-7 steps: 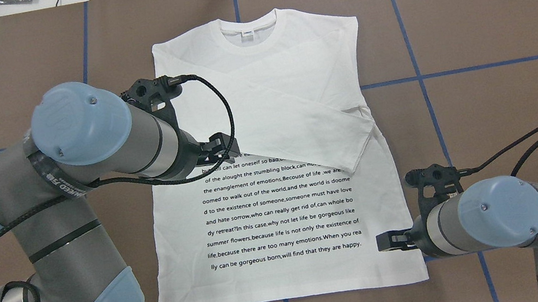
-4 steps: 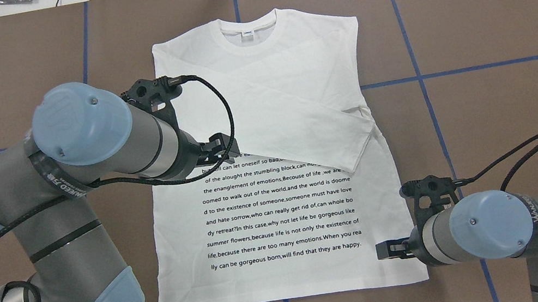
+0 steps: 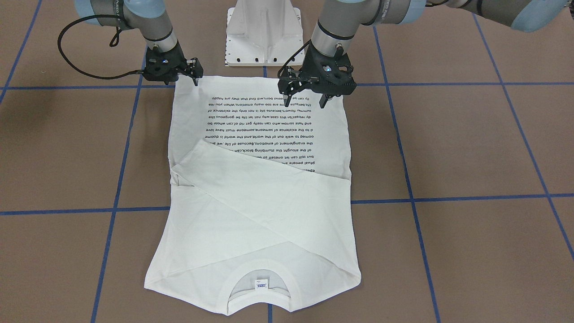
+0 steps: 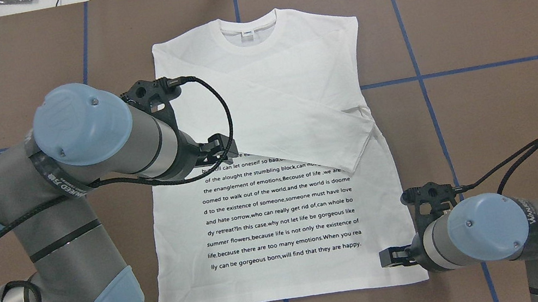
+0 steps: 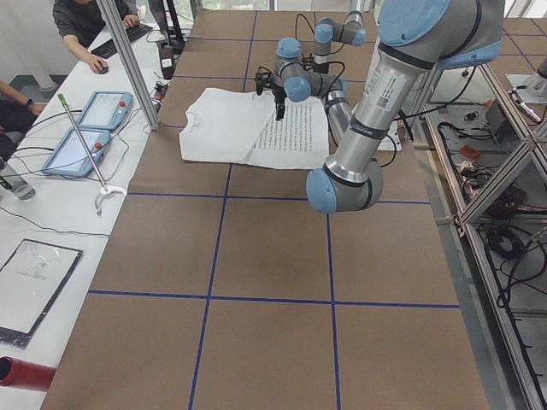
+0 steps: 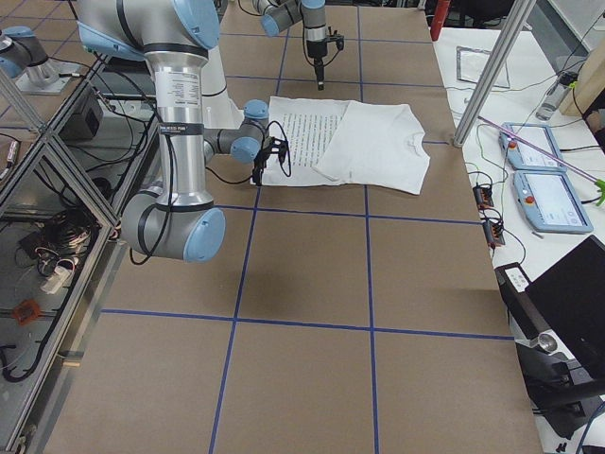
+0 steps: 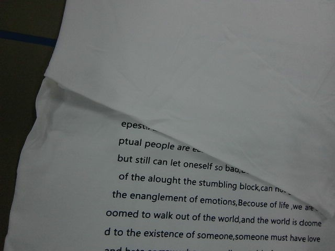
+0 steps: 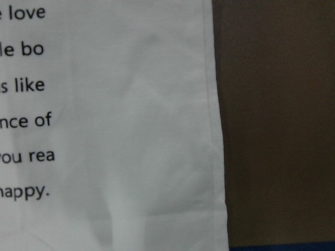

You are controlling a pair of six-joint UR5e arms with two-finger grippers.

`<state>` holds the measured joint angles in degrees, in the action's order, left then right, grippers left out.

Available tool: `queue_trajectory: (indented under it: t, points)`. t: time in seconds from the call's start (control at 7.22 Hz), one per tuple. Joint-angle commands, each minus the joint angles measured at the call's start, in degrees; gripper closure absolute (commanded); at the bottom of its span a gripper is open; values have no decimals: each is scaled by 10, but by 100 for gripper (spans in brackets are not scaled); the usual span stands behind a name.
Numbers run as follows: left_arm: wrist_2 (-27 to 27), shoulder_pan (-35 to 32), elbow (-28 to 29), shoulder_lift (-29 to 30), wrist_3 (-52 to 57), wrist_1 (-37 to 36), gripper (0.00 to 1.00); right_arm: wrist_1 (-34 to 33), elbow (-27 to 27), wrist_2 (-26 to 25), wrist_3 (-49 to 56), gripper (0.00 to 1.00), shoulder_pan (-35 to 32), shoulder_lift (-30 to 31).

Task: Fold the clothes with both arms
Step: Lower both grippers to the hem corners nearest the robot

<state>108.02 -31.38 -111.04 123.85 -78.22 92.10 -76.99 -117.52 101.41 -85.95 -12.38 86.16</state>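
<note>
evidently the shirt (image 4: 279,210) lies flat in the middle of the table (image 4: 488,12), its collar (image 4: 249,27) toward the far edge and its hem (image 4: 294,291) toward the robot's edge. both sleeves are folded in across the chest, and the upper sleeve (image 4: 308,122) slants down over the top lines of the printed text (image 4: 281,221).

the right gripper (image 3: 192,74) sits low at the hem's corner on the robot's right, just at the side seam. its fingers are parted, not yet pinched on cloth, and its wrist camera shows only the shirt's edge and bare table. the left gripper (image 3: 306,96) hangs above the shirt's left side with its fingers spread and nothing between them. in the overhead view it sits partway up the shirt, not at the other hem corner.

the likely next step is lifting the hem toward the collar, and the mismatch is the main risk. if the right side rises while the left holds nothing, the hem pulls askew and the fold comes out crooked. a shallow pinch at the corner may catch only the top layer, leaving the back panel on the table. the loose sleeve could also slide off if the body is tugged sideways.
</note>
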Motion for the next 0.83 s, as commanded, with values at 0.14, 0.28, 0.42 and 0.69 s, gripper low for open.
queue_trajectory:
  t: [0.14, 0.28, 0.42, 0.69]
  points:
    - [0, -1, 0, 0, 0, 0, 0, 0, 6, 6, -7, 20, 3, -1]
    - [0, -2, -1, 0, 0, -1, 0, 0, 6, 6, -7, 23, 7, 1]
    - [0, -2, -3, -2, 0, -1, 0, -1, 6, 7, -7, 26, 7, 2]
    - [0, -2, -4, -9, 0, -1, 0, -3, 4, 27, -21, 30, 7, 3]
